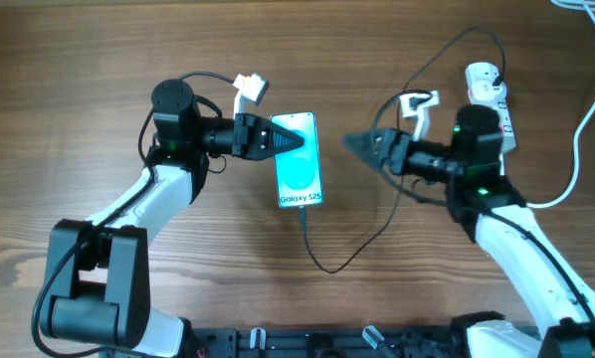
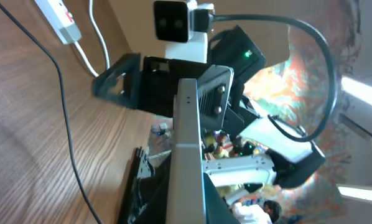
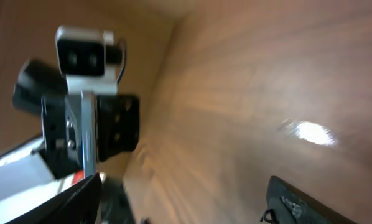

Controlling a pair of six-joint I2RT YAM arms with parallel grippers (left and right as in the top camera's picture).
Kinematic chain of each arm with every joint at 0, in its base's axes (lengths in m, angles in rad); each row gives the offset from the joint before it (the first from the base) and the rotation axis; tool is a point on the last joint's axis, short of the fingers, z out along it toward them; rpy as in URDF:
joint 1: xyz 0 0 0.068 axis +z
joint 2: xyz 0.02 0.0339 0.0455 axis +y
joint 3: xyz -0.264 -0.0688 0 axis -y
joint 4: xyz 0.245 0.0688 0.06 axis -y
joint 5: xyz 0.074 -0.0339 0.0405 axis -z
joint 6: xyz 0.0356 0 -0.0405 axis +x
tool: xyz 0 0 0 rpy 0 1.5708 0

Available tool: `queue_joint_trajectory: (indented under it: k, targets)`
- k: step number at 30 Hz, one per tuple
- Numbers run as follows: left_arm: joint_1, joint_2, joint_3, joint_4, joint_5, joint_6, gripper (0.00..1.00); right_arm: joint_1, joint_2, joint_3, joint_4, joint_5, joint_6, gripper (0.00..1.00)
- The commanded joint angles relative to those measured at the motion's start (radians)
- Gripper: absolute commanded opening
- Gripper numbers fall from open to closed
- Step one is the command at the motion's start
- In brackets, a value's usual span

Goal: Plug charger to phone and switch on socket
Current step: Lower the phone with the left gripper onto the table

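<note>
Phone [image 1: 299, 164]: clamped near its upper short edge by the left gripper [image 1: 294, 139], jaws closed on its faces. It is about level over mid-worktop, cyan screen up, with the "Galaxy S25" text at the lower short edge. It is held well clear of the worktop. In the left wrist view the phone shows edge-on as a thin grey slab running out from between the jaws. The right gripper [image 1: 355, 145] is just beside the phone's right long edge, apart from it, jaws wide and empty. Two dark fingers show low in its wrist view, with bare wood between. The charger [image 1: 327, 267] meets the phone's lower short edge and the tip looks seated, though it is too small to confirm. The thin, limp black cable loops toward the camera, rises past the right arm and arcs to the socket [image 1: 477, 88]. The socket is a white moulded strip with red marks, half hidden under that arm, and its white cord [image 1: 576, 149] trails off to the right. The switch state cannot be read. Risks, as I judge them:
- The cable runs close by the right forearm, so a reach back to the switch could hook it and drag the tip out or skew the phone.
- The phone is smooth glass and metal held at one end only, so a tug could pivot it in the jaws.
- The switch is small and the socket is light plastic on slick wood, so an off-centre press could slide the strip.
</note>
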Motion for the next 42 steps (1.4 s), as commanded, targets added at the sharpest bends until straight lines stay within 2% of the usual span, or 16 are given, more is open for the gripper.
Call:
queue_joint_trajectory:
  k: [1, 5, 13, 20, 24, 28, 32, 33, 36, 37, 39, 42]
  targets:
    - [0.007, -0.003, 0.117, 0.008, -0.131, -0.056, 0.04, -0.058, -0.097, 0.020, 0.001, 0.007, -0.024, 0.86]
    - [0.008, -0.003, 0.291, -0.018, -0.215, -0.061, 0.04, -0.095, -0.208, 0.020, -0.053, 0.005, -0.026, 0.87]
    - [-0.015, 0.043, 0.594, -0.346, -0.220, 0.059, 0.04, -0.158, -0.399, 0.020, -0.207, 0.066, -0.064, 0.87]
    - [-0.042, 0.185, 0.634, -0.463, -0.232, 0.064, 0.04, -0.165, -0.513, 0.020, -0.523, 0.285, -0.137, 0.88]
    - [-0.057, 0.269, 0.634, -0.572, -0.294, 0.129, 0.04, -0.164, -0.530, 0.020, -0.634, 0.345, -0.164, 0.90]
    - [-0.080, 0.291, 0.634, -0.823, -0.399, 0.317, 0.04, -0.164, -0.529, 0.020, -0.679, 0.388, -0.164, 0.90]
    - [-0.097, 0.291, 0.634, -1.169, -0.433, 0.665, 0.04, -0.164, -0.529, 0.020, -0.695, 0.397, -0.185, 0.90]
    - [-0.097, 0.291, 0.634, -1.233, -0.462, 0.718, 0.04, -0.164, -0.529, 0.020, -0.703, 0.405, -0.185, 0.90]
    - [-0.097, 0.291, 0.634, -1.401, -0.611, 0.869, 0.04, -0.164, -0.529, 0.020, -0.735, 0.421, -0.185, 0.90]
    - [-0.099, 0.292, 0.633, -1.487, -0.697, 0.976, 0.04, -0.164, -0.529, 0.020, -0.758, 0.435, -0.186, 0.90]
    - [-0.109, 0.296, 0.633, -1.552, -0.716, 1.105, 0.04, -0.164, -0.529, 0.020, -0.780, 0.457, -0.187, 0.91]
    - [-0.125, 0.305, 0.633, -1.568, -0.737, 1.192, 0.04, -0.164, -0.529, 0.019, -0.790, 0.465, -0.185, 0.91]
